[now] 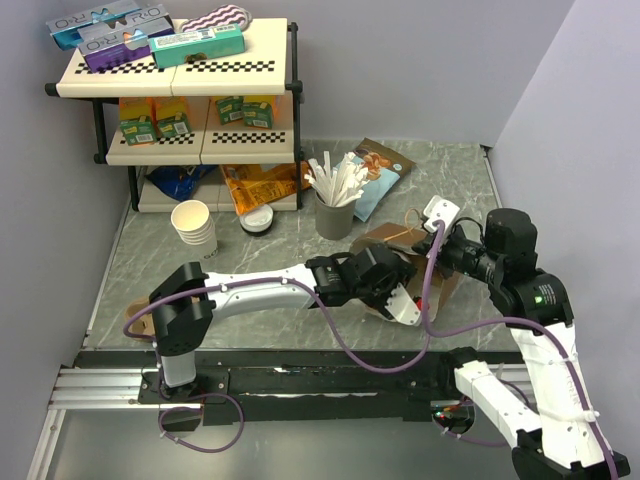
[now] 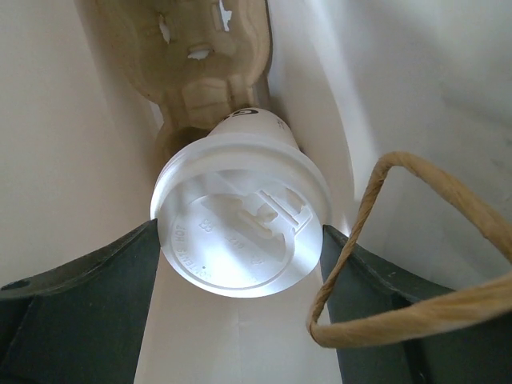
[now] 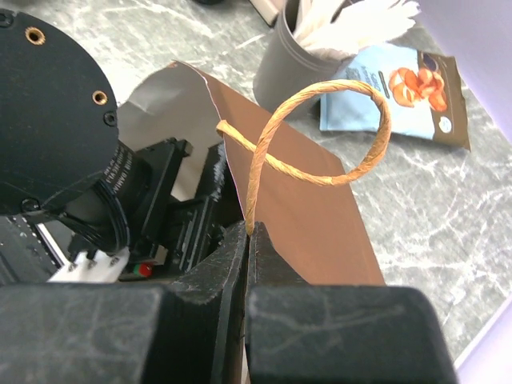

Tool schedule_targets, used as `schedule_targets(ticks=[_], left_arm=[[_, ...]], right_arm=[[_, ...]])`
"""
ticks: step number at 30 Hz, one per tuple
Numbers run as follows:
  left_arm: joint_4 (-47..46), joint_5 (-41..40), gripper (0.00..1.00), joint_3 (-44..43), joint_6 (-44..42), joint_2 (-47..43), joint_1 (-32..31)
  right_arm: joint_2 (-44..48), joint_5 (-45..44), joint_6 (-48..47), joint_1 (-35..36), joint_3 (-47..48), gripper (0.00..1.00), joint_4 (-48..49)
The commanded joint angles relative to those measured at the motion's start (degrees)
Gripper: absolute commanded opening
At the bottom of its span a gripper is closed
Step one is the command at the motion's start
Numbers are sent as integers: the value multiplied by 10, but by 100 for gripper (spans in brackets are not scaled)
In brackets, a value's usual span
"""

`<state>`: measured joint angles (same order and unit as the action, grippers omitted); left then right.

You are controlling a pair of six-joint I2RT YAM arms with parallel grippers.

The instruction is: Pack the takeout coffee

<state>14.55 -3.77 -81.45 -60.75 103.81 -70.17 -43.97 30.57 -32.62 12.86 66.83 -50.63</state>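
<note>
Dark fingers (image 2: 96, 272) of the left tool (image 2: 240, 236) fill the lower corners of the left wrist view. They stand wide apart and press on the rim of the white lid (image 2: 236, 240) at 3 and 9 o'clock, so the cup (image 2: 254, 128) is gripped by its top. Cup and tool are inside the bag (image 2: 72, 144), whose pale inner walls rise on both sides. At 12 o'clock, deeper in the bag, the cup's foot points toward a moulded pulp tray (image 2: 200, 64); I cannot tell whether it touches it. A twine handle (image 2: 376, 240) loops across at 4 o'clock of the lid.

Seen from the right wrist, the right tool (image 3: 248, 240) is fully closed, pinching the bag's brown rim, and a handle loop stands up out of the pinch. Beyond it, at 1 o'clock, a grey straw holder (image 3: 296, 72) stands on the bench (image 3: 448, 200), with a blue snack packet (image 3: 400, 88) lying just beside it.

From above, the bag lies at about 4 o'clock of the bench's middle. The left arm (image 1: 260, 285) reaches across from its base at 7 o'clock and the right arm (image 1: 520, 270) comes in from 3 o'clock. At 9 o'clock of the straw holder are loose lids (image 1: 257, 218), then a stack of lidless cups (image 1: 195, 228). A shelf (image 1: 170, 70) with boxes fills the corner at 11 o'clock.
</note>
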Motion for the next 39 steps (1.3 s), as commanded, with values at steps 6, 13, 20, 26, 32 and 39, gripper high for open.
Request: schedule_targets(ticks=[6,13,20,26,32,39], left_arm=[[-56,-36,1,-36,14,10,2],[-67,-49,1,-49,26,27,17],[-59,-40,1,-49,26,24,21],[-15,-28,1,-47,49,-4,21],[7,-18,1,-29,56,-41,19],[54,20,1,-36,42,-51,9]], right_arm=[[4,67,4,1,27,0,1],[-3,85,15,1,45,0,-24],[-3,99,43,-2,41,0,-22],[-24,106,50,-5,59,0,-57],[-36,118,98,-5,74,0,-75],[-20,107,160,-10,43,0,-70]])
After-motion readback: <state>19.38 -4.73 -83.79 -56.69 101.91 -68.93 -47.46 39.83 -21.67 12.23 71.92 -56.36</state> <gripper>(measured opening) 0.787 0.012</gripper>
